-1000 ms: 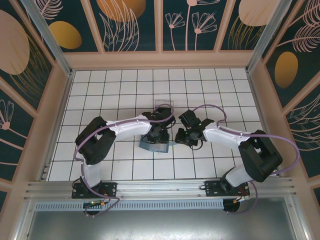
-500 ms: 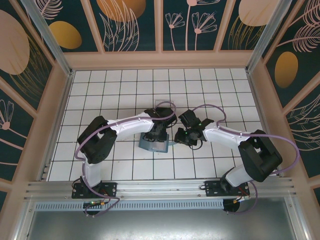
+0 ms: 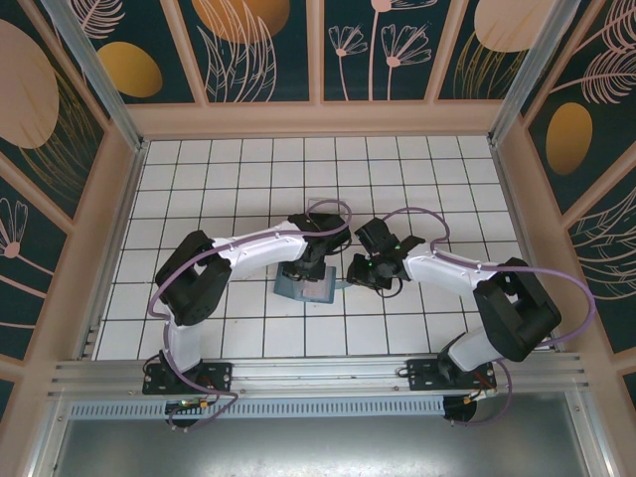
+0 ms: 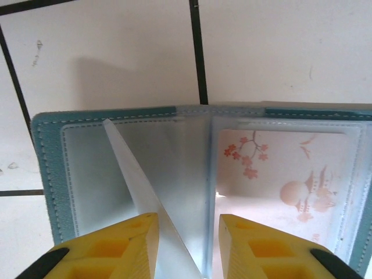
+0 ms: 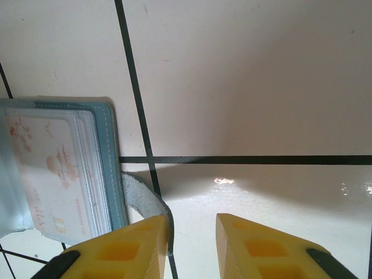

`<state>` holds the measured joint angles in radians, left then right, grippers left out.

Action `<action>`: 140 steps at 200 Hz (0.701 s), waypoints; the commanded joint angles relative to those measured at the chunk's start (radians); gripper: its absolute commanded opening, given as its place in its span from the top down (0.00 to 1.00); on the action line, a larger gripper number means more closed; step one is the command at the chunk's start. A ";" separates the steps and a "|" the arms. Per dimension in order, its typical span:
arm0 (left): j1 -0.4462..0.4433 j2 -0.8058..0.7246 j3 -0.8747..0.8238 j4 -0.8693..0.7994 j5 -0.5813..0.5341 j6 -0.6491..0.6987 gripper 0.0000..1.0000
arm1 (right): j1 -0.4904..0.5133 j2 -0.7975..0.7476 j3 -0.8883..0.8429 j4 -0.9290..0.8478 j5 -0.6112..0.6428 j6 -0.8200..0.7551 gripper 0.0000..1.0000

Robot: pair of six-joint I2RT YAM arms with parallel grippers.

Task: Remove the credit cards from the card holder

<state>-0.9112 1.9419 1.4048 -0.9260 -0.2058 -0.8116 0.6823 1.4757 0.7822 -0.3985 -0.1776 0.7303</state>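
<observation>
Ideally, left hand (image 4: 187,232), spread astride a leaf (image 4: 139,174), pinches the card (image 4: 279,174) at 3 o'clock; right hand (image 5: 192,224), spread, pins holder (image 4: 46,174).

White arm links (image 3: 253,248) between black joints (image 3: 194,288), lilac cables (image 3: 412,210) trailing alongside — blocky, hollowed yellow fingers (image 4: 133,244).

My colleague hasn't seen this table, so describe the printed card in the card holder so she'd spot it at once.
On the white tiled table, a teal card holder lies open near the middle. Its half nearer the right arm holds a pale card. It alone bears pink blossom twigs and a round sun; the sleeves beside it are plain and frosted.
</observation>
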 commanded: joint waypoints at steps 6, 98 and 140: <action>-0.004 -0.027 -0.025 -0.044 -0.048 0.023 0.66 | 0.003 0.014 0.011 -0.008 0.016 -0.005 0.71; -0.003 -0.093 -0.160 0.013 -0.089 0.031 0.65 | 0.014 0.074 0.036 -0.007 0.012 0.001 0.72; -0.003 -0.124 -0.206 0.051 -0.069 0.026 0.66 | 0.016 0.094 0.043 -0.007 0.022 -0.004 0.78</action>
<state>-0.9112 1.8584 1.2289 -0.8993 -0.2707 -0.7918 0.6891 1.5509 0.7982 -0.3988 -0.1768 0.7307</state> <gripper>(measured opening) 0.346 0.237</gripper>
